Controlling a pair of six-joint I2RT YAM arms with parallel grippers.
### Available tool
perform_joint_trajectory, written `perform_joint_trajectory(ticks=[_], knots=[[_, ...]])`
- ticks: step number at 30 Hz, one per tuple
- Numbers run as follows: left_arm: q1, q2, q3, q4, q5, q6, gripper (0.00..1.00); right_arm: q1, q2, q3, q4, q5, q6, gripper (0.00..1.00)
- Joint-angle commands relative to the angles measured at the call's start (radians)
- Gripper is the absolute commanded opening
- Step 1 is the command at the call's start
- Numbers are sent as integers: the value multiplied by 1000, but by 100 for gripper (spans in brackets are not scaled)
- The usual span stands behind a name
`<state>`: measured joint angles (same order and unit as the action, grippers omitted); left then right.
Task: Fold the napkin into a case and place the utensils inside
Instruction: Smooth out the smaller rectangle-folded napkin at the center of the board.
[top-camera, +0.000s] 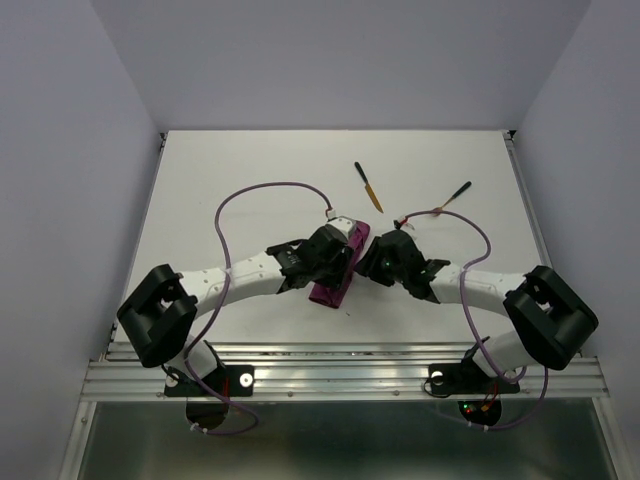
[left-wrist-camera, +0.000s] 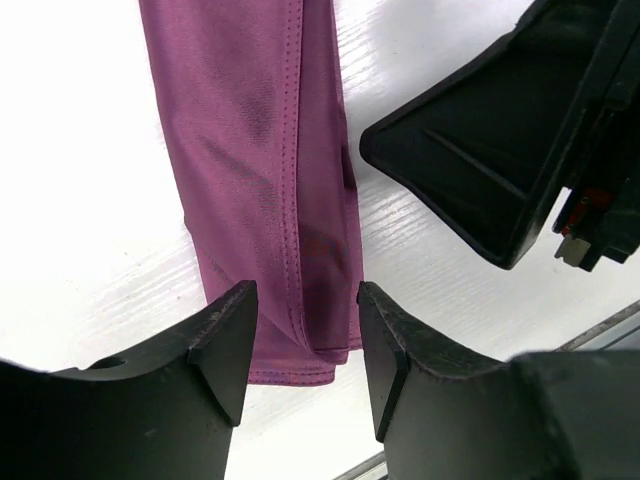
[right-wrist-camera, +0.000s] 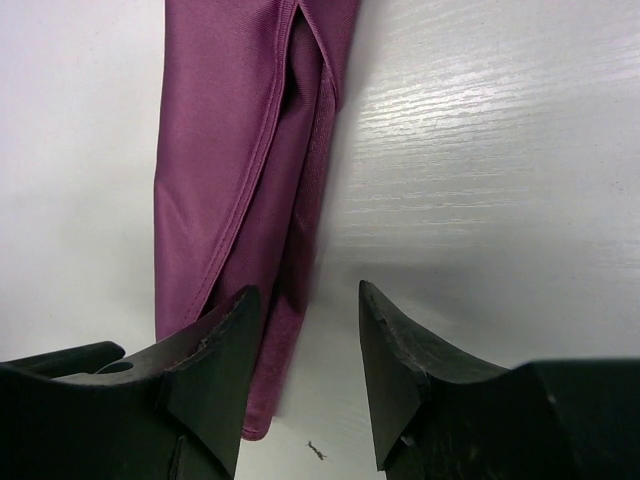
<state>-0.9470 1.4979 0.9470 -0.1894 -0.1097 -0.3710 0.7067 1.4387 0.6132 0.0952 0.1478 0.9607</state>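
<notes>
The magenta-purple napkin (top-camera: 330, 292) lies folded into a narrow long case on the table between my two grippers. In the left wrist view the case (left-wrist-camera: 260, 170) runs away from me, and its stitched end lies below my open left gripper's (left-wrist-camera: 305, 335) jaws, on the table. In the right wrist view the case (right-wrist-camera: 240, 150) lies under and beside the left finger (right-wrist-camera: 215, 350) of my open right gripper (right-wrist-camera: 308, 335). Both grippers (top-camera: 338, 260) (top-camera: 374, 256) hang over the case. The knife (top-camera: 368, 187) and the second utensil (top-camera: 452, 197) lie on the table beyond, untouched.
The white table (top-camera: 250, 170) has a metal rail (top-camera: 340, 372) along its near edge. Purple cables (top-camera: 262, 190) loop over the table from both arms. My right gripper's black finger (left-wrist-camera: 490, 150) shows close at the upper right of the left wrist view.
</notes>
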Motion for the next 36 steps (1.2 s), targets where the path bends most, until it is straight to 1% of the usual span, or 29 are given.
perform_joint_trajectory(ticks=[1, 4, 6, 7, 12, 23, 28, 34, 35, 36], knots=[[-9, 5, 27, -15, -44, 14, 54, -6, 8, 36, 24, 1, -10, 50], [-15, 28, 33, -5, -30, 18, 53, -6, 15, 39, 26, -4, -10, 51], [-21, 54, 38, -5, -34, 21, 52, -6, 22, 43, 26, -10, -8, 54], [-22, 62, 41, -7, -36, 24, 51, -6, 23, 45, 26, -13, -7, 54], [-32, 90, 44, -5, -44, 24, 42, -6, 37, 53, 29, -28, -4, 54], [-32, 131, 59, -15, -82, 37, 39, -6, 69, 54, 69, -80, 7, 54], [-41, 156, 68, -27, -116, 38, 36, -15, 74, 56, 74, -86, 7, 54], [-56, 160, 82, -36, -153, 41, 36, -15, 103, 62, 93, -109, 10, 54], [-56, 162, 82, -36, -154, 41, 35, -15, 115, 65, 98, -113, 9, 54], [-58, 165, 84, -38, -154, 41, 30, -15, 121, 66, 101, -114, 9, 52]])
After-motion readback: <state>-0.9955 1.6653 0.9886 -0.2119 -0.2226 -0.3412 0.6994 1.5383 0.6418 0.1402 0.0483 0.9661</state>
